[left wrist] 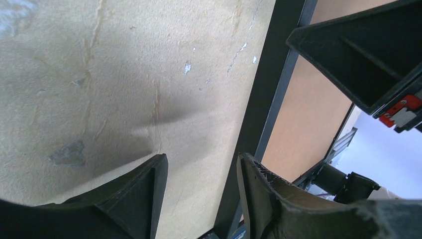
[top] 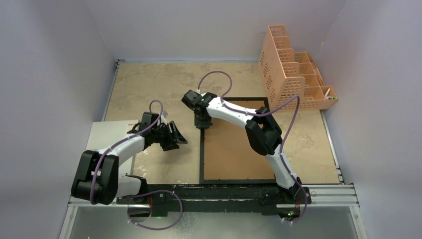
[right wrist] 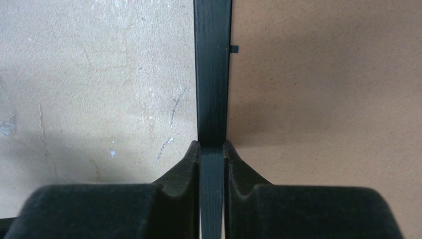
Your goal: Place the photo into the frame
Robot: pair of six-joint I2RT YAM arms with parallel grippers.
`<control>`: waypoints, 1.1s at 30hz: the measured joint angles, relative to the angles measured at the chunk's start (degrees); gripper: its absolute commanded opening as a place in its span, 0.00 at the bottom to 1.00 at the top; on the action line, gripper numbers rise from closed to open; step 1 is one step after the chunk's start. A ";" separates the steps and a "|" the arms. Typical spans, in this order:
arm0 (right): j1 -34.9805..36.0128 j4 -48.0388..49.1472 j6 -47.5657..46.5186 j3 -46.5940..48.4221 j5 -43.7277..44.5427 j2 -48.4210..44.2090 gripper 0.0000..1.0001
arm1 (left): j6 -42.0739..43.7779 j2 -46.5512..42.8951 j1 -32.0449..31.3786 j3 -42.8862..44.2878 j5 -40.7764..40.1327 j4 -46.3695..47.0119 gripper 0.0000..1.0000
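The frame [top: 201, 159] lies face down on the table, a thin black rim around its brown board back [top: 239, 154]. My right gripper [top: 202, 123] is shut on the frame's left rail near its far corner. The right wrist view shows the black rail [right wrist: 212, 74] pinched between both fingers of that gripper [right wrist: 212, 147]. My left gripper [top: 180, 137] is open and empty just left of the same rail. In the left wrist view this gripper [left wrist: 201, 162] hovers over the table beside the rail [left wrist: 271, 84]. The sunflower photo does not show in any view.
A white sheet [top: 102, 134] lies under the left arm at the table's left edge; a small red print shows near its top edge. A peach mesh organizer [top: 293, 69] stands at the back right. A metal rail [top: 328, 191] runs along the near edge.
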 measured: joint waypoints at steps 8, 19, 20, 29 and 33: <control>-1.01 -1.16 0.00 1.25 -3.37 0.33 0.01 | -0.63 1.88 -0.15 -0.07 5.81 3.21 0.63; -2.34 -1.90 -0.72 1.68 -7.50 -0.46 0.00 | -7.17 5.11 -4.22 0.02 11.80 14.08 0.63; -2.36 -1.66 -0.72 1.68 -7.96 -0.83 0.00 | -7.39 5.51 -5.07 0.24 11.69 14.25 0.63; -2.36 0.42 -1.09 1.70 -9.42 -5.66 0.16 | -7.69 8.81 -7.61 1.68 8.07 13.09 0.63; -2.36 1.55 -1.46 0.61 -8.07 -5.86 0.32 | -7.65 8.76 -7.61 1.70 4.31 10.75 0.63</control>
